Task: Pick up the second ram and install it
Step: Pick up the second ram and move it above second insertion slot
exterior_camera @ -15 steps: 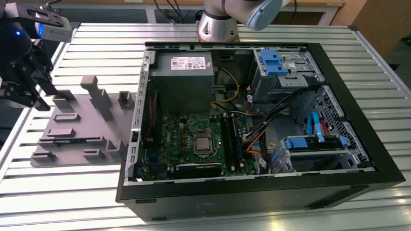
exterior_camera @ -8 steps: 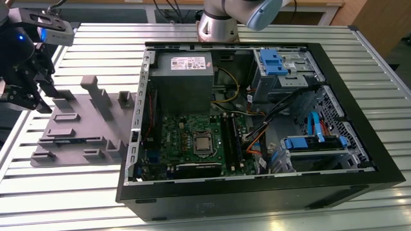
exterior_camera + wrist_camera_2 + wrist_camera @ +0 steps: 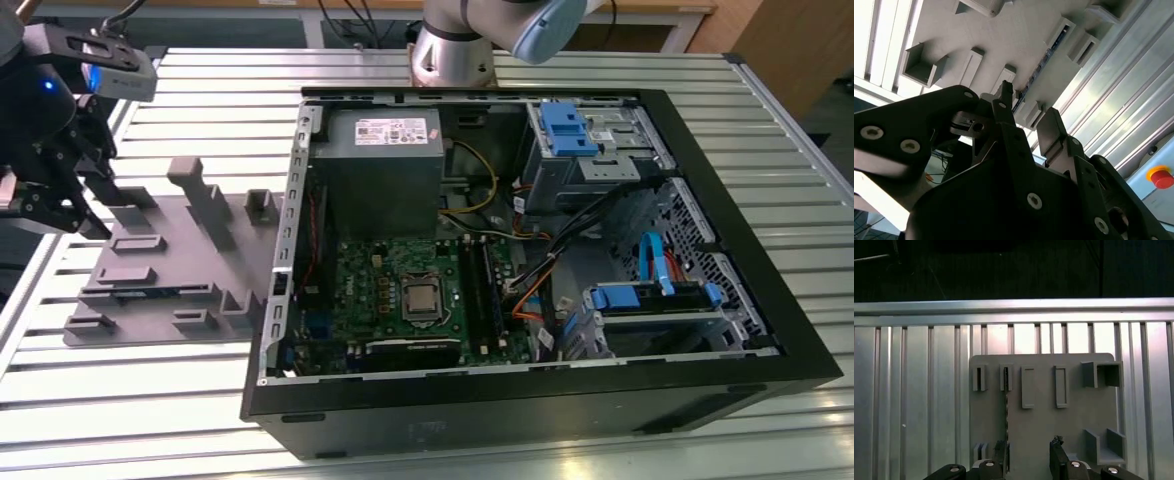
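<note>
While jaws hang spread above grey holder [image 3: 1074, 425], second ram [image 3: 1006, 415] edge-up in slot, beside one fingertip [image 3: 1001, 462].

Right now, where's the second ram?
The second ram sits on edge in a slot of the grey holder, on the exterior view's left of the computer case, near the gripper.

Bright overhead light glares off the ribbed metal table [image 3: 227, 70], while the open computer case [image 3: 534, 410] stays dim and shadowed inside.

Raised blocks [image 3: 203, 190] on gray holder [image 3: 160, 255] below claw [image 3: 1030, 450], case wall [image 3: 284, 230] close beside
</note>
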### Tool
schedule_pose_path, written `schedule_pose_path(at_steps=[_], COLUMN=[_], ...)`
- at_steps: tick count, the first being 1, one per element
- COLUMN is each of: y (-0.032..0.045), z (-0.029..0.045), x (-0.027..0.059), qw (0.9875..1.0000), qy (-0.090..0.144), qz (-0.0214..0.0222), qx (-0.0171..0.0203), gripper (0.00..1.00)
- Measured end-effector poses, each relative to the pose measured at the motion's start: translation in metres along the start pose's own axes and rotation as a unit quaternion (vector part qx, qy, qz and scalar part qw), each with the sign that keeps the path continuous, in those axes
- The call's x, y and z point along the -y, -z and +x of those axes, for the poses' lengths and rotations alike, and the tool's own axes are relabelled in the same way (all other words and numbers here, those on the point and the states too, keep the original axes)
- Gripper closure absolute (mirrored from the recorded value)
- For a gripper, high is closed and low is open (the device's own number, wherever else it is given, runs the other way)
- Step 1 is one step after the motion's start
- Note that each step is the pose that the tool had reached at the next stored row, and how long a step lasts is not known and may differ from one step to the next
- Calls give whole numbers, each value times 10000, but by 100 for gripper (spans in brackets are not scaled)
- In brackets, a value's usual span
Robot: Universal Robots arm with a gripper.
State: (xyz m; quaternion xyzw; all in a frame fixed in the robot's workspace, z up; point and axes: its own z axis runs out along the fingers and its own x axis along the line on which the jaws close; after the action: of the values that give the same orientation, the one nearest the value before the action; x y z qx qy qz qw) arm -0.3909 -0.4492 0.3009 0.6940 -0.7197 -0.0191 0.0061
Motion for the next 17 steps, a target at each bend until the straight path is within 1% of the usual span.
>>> schedule_pose_path(at_steps=[7,17], y=[-45,-89], z=[11,27], x=[2,4], qw=[10000,10000], qy=[11,30], qz=[0,-1], qx=[0,-1], gripper=[53,53])
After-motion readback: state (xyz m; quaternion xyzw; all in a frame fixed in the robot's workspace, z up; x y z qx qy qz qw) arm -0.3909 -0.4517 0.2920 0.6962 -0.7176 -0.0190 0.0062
